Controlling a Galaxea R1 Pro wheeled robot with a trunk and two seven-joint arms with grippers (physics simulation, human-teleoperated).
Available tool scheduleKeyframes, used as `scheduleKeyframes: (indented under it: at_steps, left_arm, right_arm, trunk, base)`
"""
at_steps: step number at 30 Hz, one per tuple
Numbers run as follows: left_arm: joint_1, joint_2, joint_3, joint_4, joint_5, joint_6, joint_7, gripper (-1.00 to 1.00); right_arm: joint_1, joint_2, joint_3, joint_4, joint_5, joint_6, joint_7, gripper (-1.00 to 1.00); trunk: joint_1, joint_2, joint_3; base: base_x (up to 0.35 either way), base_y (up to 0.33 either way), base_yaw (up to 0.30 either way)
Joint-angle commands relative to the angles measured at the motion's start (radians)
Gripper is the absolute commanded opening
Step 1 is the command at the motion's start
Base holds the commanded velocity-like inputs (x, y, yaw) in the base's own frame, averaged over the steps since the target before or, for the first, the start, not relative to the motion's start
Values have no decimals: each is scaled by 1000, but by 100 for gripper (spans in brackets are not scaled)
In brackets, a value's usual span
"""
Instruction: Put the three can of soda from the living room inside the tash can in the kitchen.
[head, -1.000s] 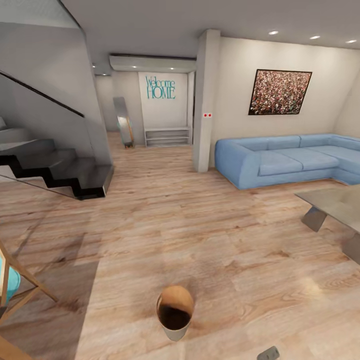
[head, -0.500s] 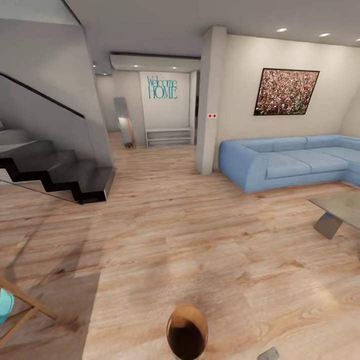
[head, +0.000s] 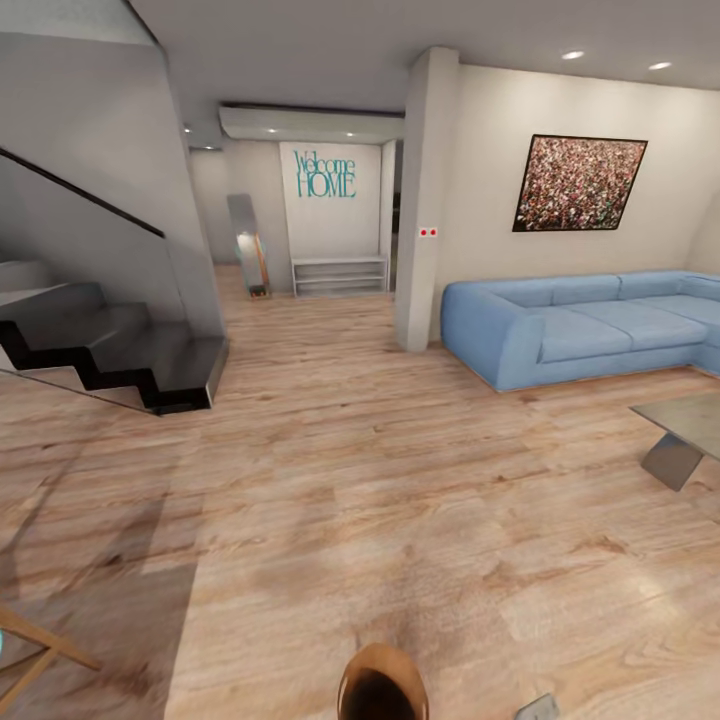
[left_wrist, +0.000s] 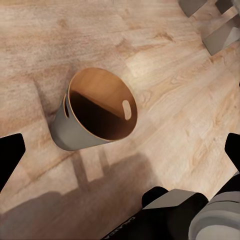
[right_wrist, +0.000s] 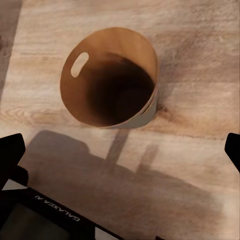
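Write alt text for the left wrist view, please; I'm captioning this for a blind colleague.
A round trash can stands on a light wood plank floor, seen from above: grey outside, copper-brown inside with a slot handle, and nothing visible in it. The dark tips of the left gripper frame the picture's edges, jaws wide apart and holding nothing.

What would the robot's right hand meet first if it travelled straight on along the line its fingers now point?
Most likely the open mouth of the trash can, standing on the wood floor ahead of the right hand; depth is uncertain.

Black fingers (left_wrist: 11, 157), black wrist housing (right_wrist: 45, 217) with white lettering, grey rounded joint (left_wrist: 215, 220)
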Motion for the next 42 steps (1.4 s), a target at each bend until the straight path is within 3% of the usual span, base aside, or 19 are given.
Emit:
scheduleKeyframes:
  at_steps: [1,3,4,6,8,9,10,11,14,20,22,29,42]
  left_arm:
    - [0,0,0,0,0,0,0,100]
    - [0,0,0,0,0,-1,0,100]
    - [0,0,-1,-1,1,-1,0,100]
    - [0,0,-1,-4,1,-1,-9,100]
    - [0,2,-1,-4,1,-2,-39,100]
    - [0,12,-1,-3,0,-2,-119,100]
    - [0,16,-1,-3,-1,-2,-150,100]
    - [0,32,-1,-1,-1,-3,-244,100]
    - [0,41,0,0,-2,-4,-300,100]
    - [0,50,0,0,-2,-4,-312,100]
    - [0,60,0,0,-2,-4,-314,100]
    - [0,66,0,1,-2,-4,-317,100]
    - [0,67,0,4,-2,-4,-317,100]
  right_arm:
    - [0,0,0,0,0,0,-2,100]
    - [0,0,0,0,0,-1,-16,100]
    - [-1,2,0,0,0,0,-108,100]
    - [-7,6,2,0,-1,1,-217,100]
    - [-19,14,3,0,-1,2,-284,100]
    - [-44,30,5,10,-1,4,-354,100]
    - [-52,35,6,18,-1,4,-369,100]
    - [-95,46,7,73,0,3,-408,100]
    - [-193,55,8,233,0,0,-430,100]
    - [-256,78,8,339,0,-2,-491,100]
    - [-274,102,8,369,0,-2,-544,100]
    - [-285,124,9,387,0,-6,-577,100]
    - [-287,129,11,390,0,-7,-582,100]
  trunk:
    - [0,0,0]
    - [0,0,0]
    - [0,0,0]
    - [0,0,0]
    - [0,0,0]
    - [0,0,0]
    - [0,0,0]
    - [0,0,0]
    - [0,0,0]
    - [0,0,0]
    - [0,0,0]
    - [0,0,0]
    - [0,0,0]
  base:
    - [29,3,0]
    - [21,2,0]
    - [8,1,0]
    - [5,1,0]
    - [3,0,0]
    - [1,0,0]
    - [1,0,0]
    - [0,0,0]
    - [0,0,0]
    - [0,0,0]
    - [0,0,0]
    - [24,45,0]
    - [71,101,0]
